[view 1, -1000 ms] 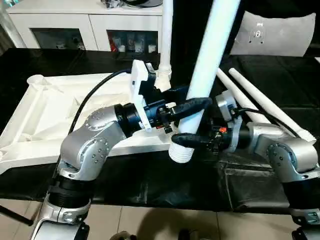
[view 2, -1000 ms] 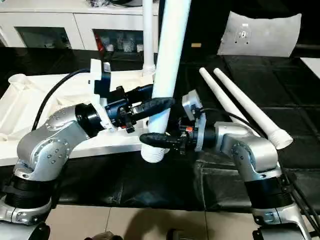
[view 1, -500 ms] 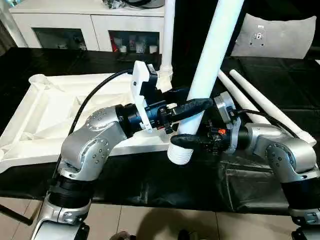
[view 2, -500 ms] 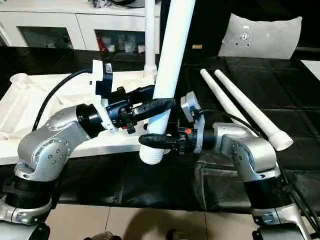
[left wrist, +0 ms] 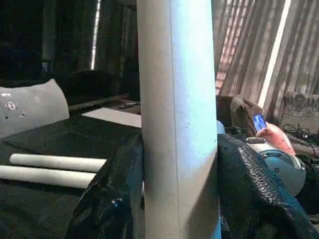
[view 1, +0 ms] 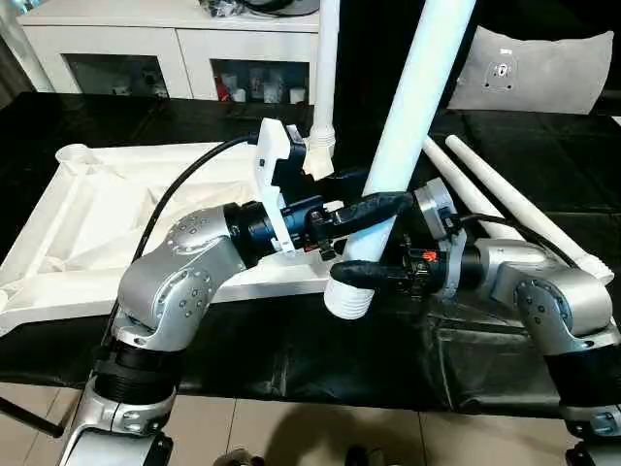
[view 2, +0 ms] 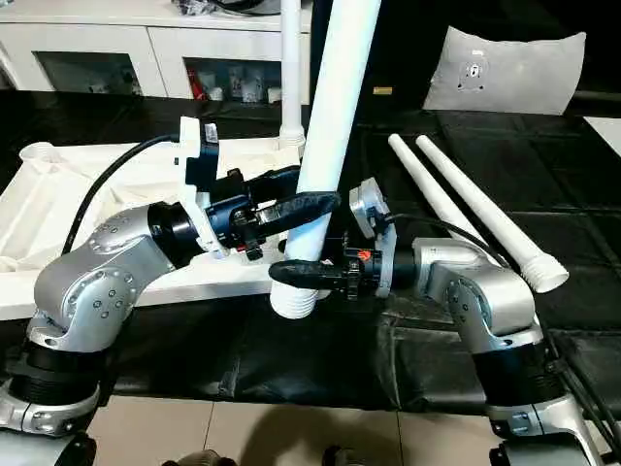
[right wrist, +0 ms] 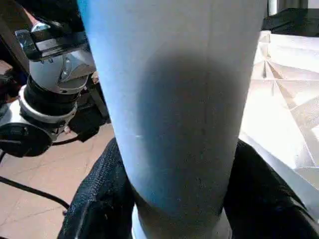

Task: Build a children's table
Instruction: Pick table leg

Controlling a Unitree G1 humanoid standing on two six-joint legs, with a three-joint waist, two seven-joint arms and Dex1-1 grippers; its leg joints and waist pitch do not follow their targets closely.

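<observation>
Both grippers, left [view 1: 374,206] above right [view 1: 351,275], clamped the upright leg [view 1: 408,126] near its threaded end, probably steadying it for the tabletop's [view 1: 97,209] near corner socket.

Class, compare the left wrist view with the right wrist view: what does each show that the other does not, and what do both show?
Left wrist view alone: two spare legs lying side by side on the black table cover, a grey cushion, and curtains.

Right wrist view alone: the ribbed underside of the white table top, and tiled floor.

Both: the white leg standing close up between black fingers, with the left gripper and right gripper each shut on it.
</observation>
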